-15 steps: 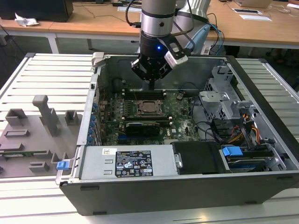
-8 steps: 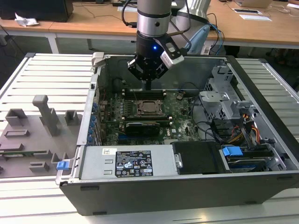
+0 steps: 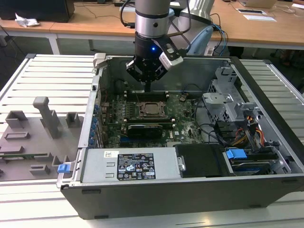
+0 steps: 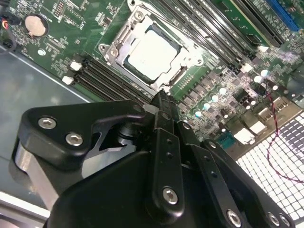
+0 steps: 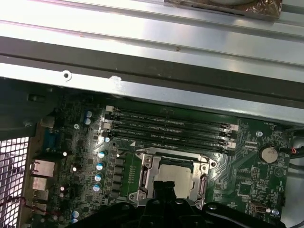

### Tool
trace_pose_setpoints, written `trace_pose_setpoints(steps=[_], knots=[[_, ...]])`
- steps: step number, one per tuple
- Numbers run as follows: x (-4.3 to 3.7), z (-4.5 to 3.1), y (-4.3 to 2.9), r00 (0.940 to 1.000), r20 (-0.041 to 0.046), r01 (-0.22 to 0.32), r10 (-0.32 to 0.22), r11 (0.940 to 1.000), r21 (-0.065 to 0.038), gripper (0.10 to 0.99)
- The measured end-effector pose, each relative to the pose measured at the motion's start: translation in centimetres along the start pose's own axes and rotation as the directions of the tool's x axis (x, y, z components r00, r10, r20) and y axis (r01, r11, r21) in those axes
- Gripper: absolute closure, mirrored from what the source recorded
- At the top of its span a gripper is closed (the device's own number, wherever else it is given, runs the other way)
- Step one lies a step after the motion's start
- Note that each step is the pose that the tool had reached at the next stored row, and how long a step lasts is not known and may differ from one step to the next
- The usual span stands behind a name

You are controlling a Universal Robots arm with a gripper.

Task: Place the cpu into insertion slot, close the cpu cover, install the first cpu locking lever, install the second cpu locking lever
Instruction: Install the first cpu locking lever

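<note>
The pincer (image 3: 148, 87), tips pressed together on nothing, is hovering at the far edge of the insertion slot (image 4: 177, 76). The cpu (image 4: 150, 53) is sitting inside, framed by the cpu cover (image 4: 121, 35). The locking levers are proving hard to make out.

Robotics lab / assembly test cell. A silver-and-black robot arm (image 3: 152, 19) with a black gripper (image 3: 148, 88) hangs inside an open grey steel desktop computer case (image 3: 190, 194), its green motherboard (image 3: 180, 111) exposed. The case sits on a slatted aluminium-profile bench (image 3: 42, 71). Grey block-shaped plastic fixtures (image 3: 47, 118) are laid out on the bench at the exterior view's left. Long light-wood desks (image 3: 95, 26) stand behind, carrying white papers (image 3: 259, 17) and loose blue cables (image 3: 217, 35).
</note>
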State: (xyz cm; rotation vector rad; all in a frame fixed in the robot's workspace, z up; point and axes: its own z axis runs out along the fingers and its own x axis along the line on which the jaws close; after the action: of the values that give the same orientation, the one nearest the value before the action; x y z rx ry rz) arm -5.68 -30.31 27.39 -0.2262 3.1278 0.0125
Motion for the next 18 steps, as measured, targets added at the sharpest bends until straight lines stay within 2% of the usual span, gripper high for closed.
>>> trace_pose_setpoints(steps=[2,5,7,13,16,18], knots=[[0.28,0.01,0.04,1.0000,0.0000,0.000,0.000,1.0000,0.000,0.980],[1.20,0.07,0.18,1.0000,0.0001,0.002,-0.002,1.0000,0.000,0.980],[1.38,0.20,0.21,1.0000,0.0000,0.007,-0.007,1.0000,0.000,0.980],[3.26,0.70,0.49,0.9998,-0.0002,0.019,-0.019,0.9998,0.000,0.980],[3.57,0.79,0.55,1.0000,0.0001,-0.009,0.009,1.0000,0.000,0.980],[4.00,0.90,0.62,1.0000,0.0001,-0.009,0.009,1.0000,0.000,0.980]])
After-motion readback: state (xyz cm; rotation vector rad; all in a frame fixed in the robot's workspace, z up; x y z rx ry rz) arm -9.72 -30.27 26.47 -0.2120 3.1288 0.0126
